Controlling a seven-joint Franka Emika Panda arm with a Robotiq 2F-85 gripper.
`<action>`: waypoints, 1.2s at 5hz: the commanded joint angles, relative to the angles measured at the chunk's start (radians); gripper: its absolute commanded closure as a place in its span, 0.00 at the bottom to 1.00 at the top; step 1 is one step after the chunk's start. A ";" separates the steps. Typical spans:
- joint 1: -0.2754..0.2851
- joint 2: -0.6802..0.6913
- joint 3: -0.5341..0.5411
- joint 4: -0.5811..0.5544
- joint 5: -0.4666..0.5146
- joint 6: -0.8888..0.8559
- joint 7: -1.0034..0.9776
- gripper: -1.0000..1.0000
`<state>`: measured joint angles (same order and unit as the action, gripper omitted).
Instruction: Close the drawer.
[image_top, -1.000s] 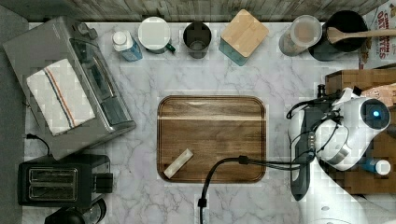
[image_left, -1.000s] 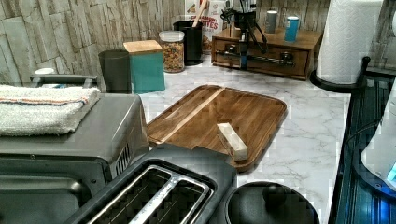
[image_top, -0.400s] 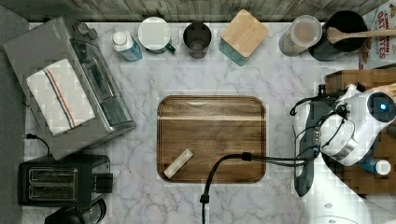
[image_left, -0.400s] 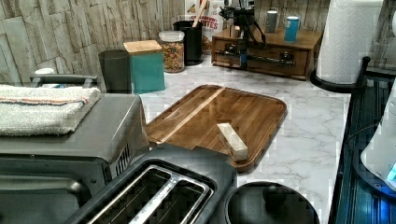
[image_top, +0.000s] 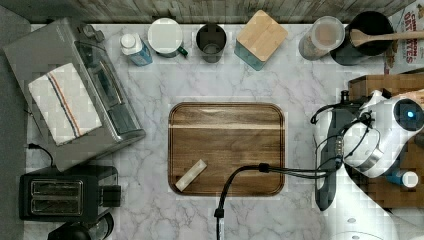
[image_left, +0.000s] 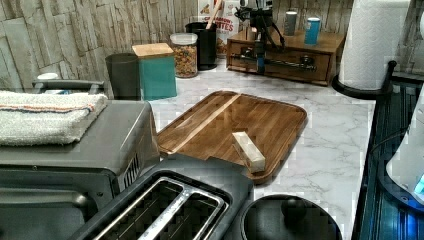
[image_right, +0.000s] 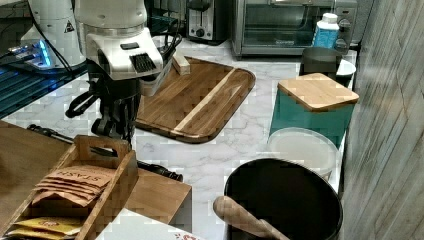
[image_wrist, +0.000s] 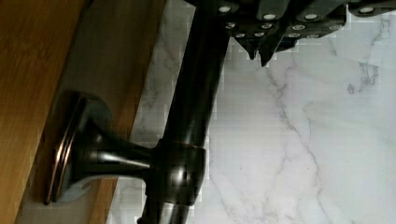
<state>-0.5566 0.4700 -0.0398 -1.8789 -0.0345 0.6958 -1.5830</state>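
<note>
The drawer (image_left: 292, 71) sits in the wooden cabinet at the left view's far end, and we see the arm has nudged toward it, claw (image_wrist: 259, 49) pinched together on nothing beside the black handle (image_wrist: 196, 93), so we reckon it's nearly closed.

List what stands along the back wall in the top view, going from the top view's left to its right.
White-capped bottle → white-lidded cup → dark tumbler → teal box with wooden lid → clear jar → black pot with wooden spoon → oats box.

one drawer (image_left: 280, 59), one cutting board (image_top: 227, 148), one toaster (image_top: 62, 194)
</note>
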 joint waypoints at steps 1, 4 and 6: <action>-0.127 -0.052 -0.099 0.145 -0.006 0.090 -0.074 1.00; -0.130 -0.052 -0.095 0.145 -0.008 0.090 -0.073 1.00; -0.131 -0.052 -0.095 0.146 -0.008 0.090 -0.072 1.00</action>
<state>-0.5591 0.4678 -0.0359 -1.8809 -0.0358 0.7031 -1.5830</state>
